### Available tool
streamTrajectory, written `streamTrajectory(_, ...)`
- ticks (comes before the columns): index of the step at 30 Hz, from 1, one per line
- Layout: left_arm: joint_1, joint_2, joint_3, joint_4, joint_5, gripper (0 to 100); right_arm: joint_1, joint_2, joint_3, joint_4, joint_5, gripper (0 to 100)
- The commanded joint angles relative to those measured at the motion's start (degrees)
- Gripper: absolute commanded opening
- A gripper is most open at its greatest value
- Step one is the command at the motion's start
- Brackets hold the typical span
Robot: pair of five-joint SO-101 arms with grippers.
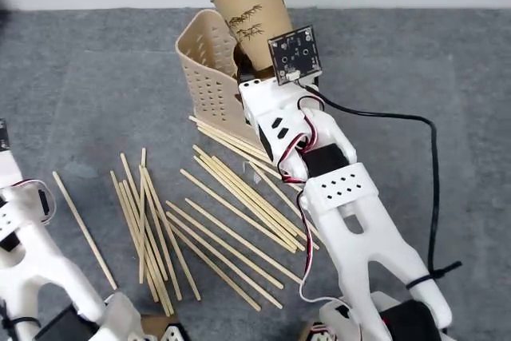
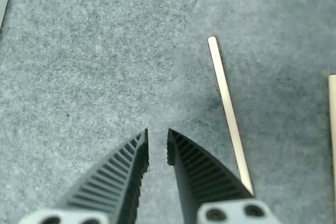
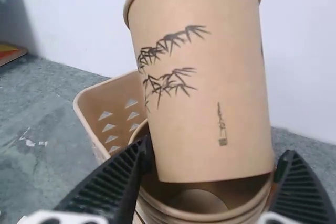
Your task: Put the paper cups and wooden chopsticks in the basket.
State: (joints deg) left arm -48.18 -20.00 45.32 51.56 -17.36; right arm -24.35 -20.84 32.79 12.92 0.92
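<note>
The right gripper [image 3: 215, 153] has its fingers open around the lower sides of a tilted cup [image 3: 199, 77], whose base sits in a stack of cups [image 3: 205, 200] inside the basket [image 1: 204, 61] at the far side of the carpet [image 2: 79, 51]. Chopsticks [image 1: 215, 213] lie scattered on the carpet in front of the basket. The left gripper [image 2: 157, 132] hangs over bare carpet, fingers a narrow gap apart and holding nothing, just beside one chopstick [image 2: 228, 108]
</note>
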Motion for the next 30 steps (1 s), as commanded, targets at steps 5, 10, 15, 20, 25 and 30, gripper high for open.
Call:
streamTrajectory(5, 0.1, -1.8, -0.4, -1.1, 0.3, 7, 0.1, -5.7, -12.3, 17.9, -0.5, 35.8)
streamTrajectory(10, 1.5, -1.7, -0.4, -0.8, 0.3, 7, 0.1, -5.7, -19.2, 29.5, -2.3, 35.8)
streamTrajectory(15, 1.6, -1.8, -0.4, -0.8, 0.4, 7, 0.5, -5.3, -20.8, 33.4, -2.5, 35.8)
streamTrajectory(20, 1.2, -1.9, -0.4, -0.8, 0.4, 7, 0.7, -7.9, -22.3, 33.0, -2.3, 35.3)
streamTrajectory(25, 1.2, -1.9, -0.4, -0.9, 0.4, 7, 3.8, -8.2, -27.7, 33.0, -2.6, 24.8)
streamTrajectory(30, 1.2, -1.8, -0.4, -1.0, 0.4, 7, 8.0, -8.1, -30.9, 31.0, -2.5, 2.8)
